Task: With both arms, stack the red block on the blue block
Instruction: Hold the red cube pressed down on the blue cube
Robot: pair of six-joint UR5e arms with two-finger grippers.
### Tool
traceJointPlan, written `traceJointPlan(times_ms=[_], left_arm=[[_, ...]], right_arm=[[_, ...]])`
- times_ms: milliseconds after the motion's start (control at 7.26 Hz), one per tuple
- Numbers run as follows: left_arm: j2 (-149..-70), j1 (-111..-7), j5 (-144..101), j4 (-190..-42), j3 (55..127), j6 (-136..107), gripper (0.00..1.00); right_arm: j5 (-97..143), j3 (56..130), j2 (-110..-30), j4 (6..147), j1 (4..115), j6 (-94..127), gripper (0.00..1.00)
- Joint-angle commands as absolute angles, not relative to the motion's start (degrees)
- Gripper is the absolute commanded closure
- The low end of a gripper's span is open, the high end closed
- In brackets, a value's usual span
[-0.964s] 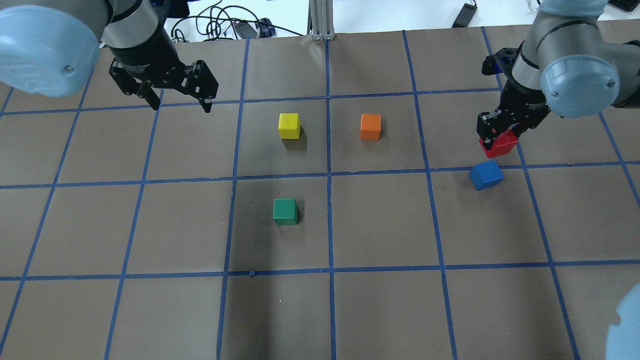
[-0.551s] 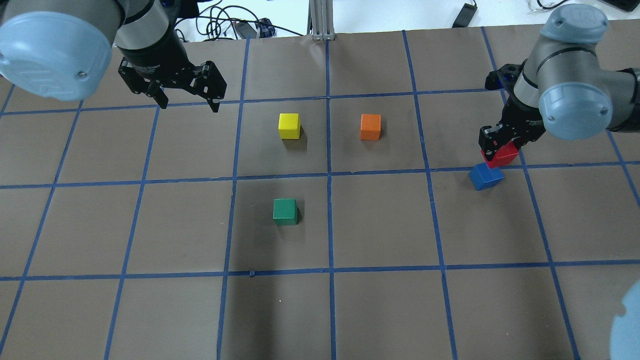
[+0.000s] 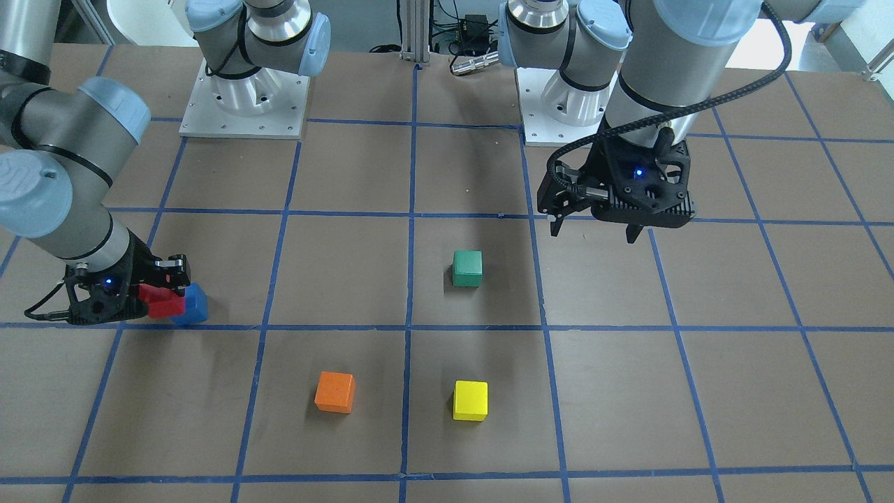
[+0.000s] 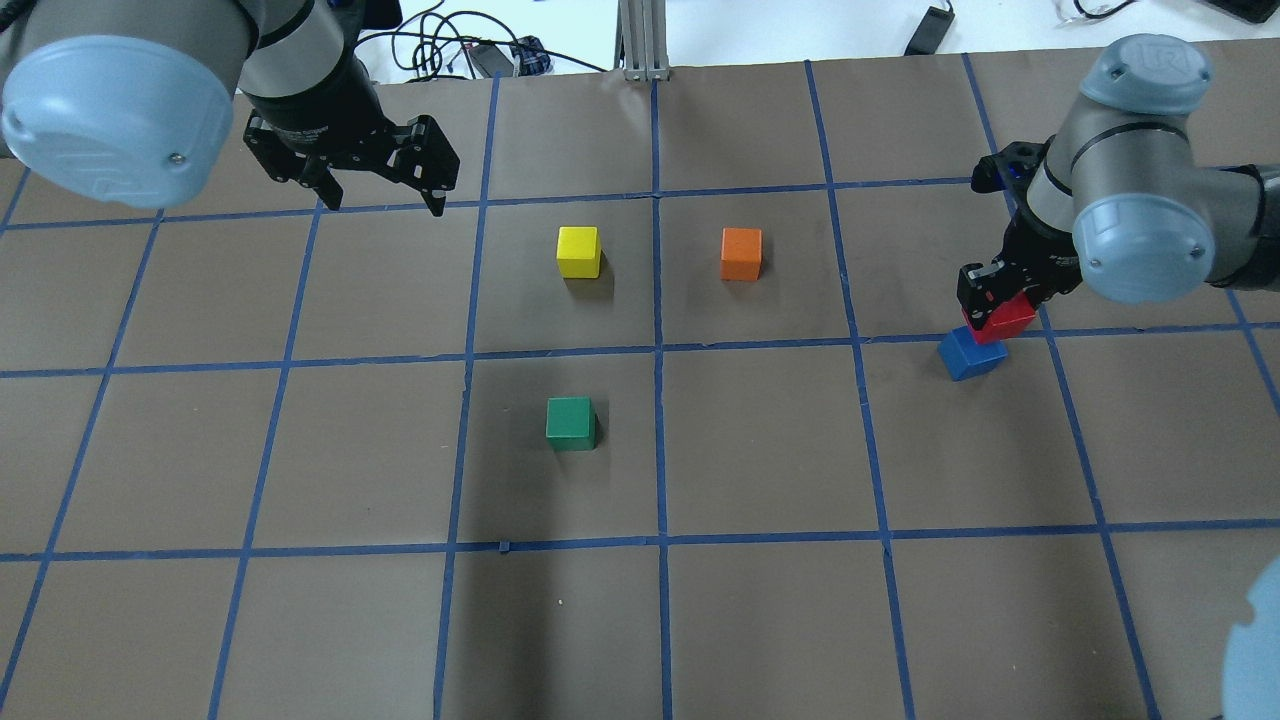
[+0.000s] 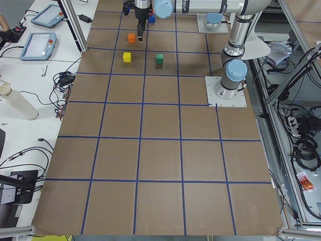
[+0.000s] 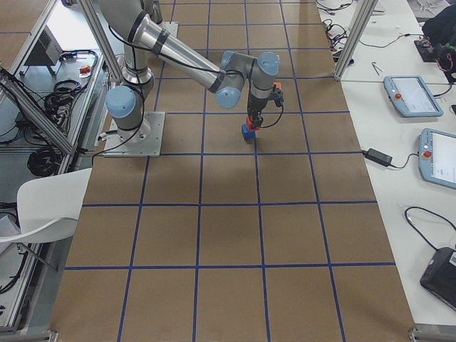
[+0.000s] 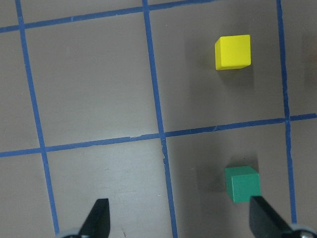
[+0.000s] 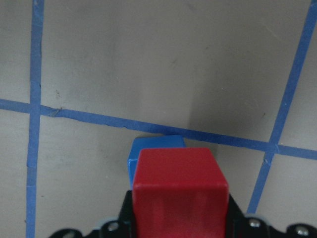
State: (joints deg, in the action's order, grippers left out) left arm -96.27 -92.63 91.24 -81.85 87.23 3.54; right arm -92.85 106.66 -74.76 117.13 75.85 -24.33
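Red block (image 4: 1004,320), clamped in right pincer (image 4: 997,314), overlaps blue block (image 4: 966,358) off-centre; left pincer (image 4: 385,205) apart, well away.

- Overhead: looks forward and down from the robot's edge of the table (image 4: 760,620).
- Front-facing: faces back from the opposite edge, steeply down.
- Sides: look lengthwise from either end, distant.
- Wrists: close, pointing down; left shares the green block (image 7: 242,184) with overhead.

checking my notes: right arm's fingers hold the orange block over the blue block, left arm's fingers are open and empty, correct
Not quite. The block in the right arm's fingers is the red block, not the orange block, which sits alone on the table; the overhead exterior view shows this. The rest stands: it is over the blue block, and the left arm's fingers are open and empty.
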Motion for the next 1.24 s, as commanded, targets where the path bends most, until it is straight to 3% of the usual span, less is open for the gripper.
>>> traceJointPlan(times_ms=[0, 688, 964, 1101], left_arm=[[-96.4, -92.6, 91.5, -81.7, 86.8, 3.7, 0.00], [-96.4, -92.5, 91.6, -81.7, 86.7, 3.3, 0.00], [-96.4, -92.5, 91.7, -81.7, 86.8, 3.4, 0.00], [-96.3, -92.5, 91.7, -81.7, 86.8, 3.4, 0.00]], right_arm=[[-92.5, 107.3, -74.7, 117.1, 75.8, -23.7, 1.00], [-92.6, 107.4, -74.7, 117.2, 75.8, -24.1, 1.00], [-92.5, 107.4, -74.7, 117.2, 75.8, -24.0, 0.94], [-92.5, 107.5, -74.7, 117.2, 75.8, -24.1, 0.84]])
